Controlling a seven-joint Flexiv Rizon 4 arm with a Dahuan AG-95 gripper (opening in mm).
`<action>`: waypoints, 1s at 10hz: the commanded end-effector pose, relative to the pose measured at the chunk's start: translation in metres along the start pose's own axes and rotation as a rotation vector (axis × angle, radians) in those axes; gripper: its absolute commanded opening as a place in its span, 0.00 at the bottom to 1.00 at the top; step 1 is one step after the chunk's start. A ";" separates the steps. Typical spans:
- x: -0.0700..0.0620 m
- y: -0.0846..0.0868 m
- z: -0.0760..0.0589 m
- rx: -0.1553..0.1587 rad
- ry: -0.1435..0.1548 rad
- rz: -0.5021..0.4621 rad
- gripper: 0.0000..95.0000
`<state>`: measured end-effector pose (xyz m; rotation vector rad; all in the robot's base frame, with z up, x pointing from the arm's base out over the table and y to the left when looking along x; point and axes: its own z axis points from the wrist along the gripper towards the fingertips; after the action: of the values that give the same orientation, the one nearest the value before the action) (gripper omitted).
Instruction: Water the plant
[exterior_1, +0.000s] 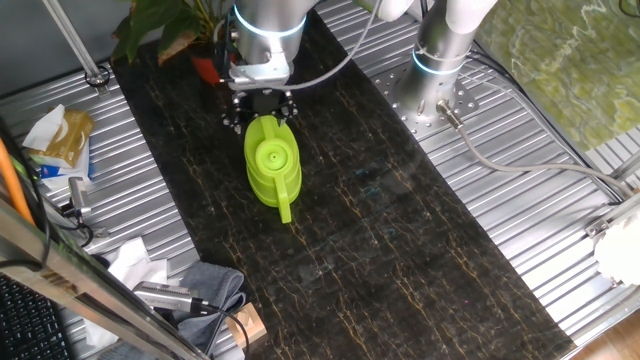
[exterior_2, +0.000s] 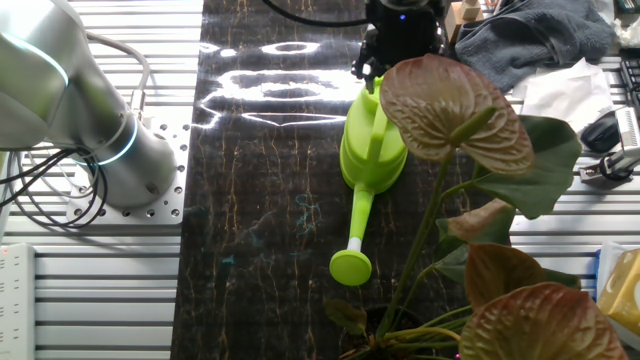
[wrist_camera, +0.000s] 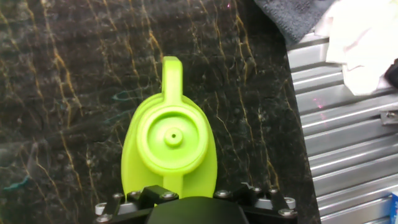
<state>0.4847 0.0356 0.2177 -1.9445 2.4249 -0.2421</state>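
Plant (exterior_2: 470, 180) leaves over watering can (exterior_2: 372, 150)

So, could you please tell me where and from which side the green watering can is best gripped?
Probably by the handle. The watering can stands upright, and the handle is a narrow strap running from the lid away from the plant, opposite the spout. Coming straight down from above, with the fingers closing across the strap's width, looks best; the body is wide and rounded.

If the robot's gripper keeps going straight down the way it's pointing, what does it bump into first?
Most likely the green watering can. The gripper points down over the can's body, the can filling the hand view. How far above it sits is hard to judge.
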 end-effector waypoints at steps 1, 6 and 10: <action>0.001 0.001 0.003 0.003 -0.001 0.010 0.80; 0.002 0.002 0.006 -0.001 0.003 0.025 0.80; 0.002 0.004 0.007 0.001 0.000 0.015 0.80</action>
<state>0.4813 0.0342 0.2106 -1.9294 2.4409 -0.2446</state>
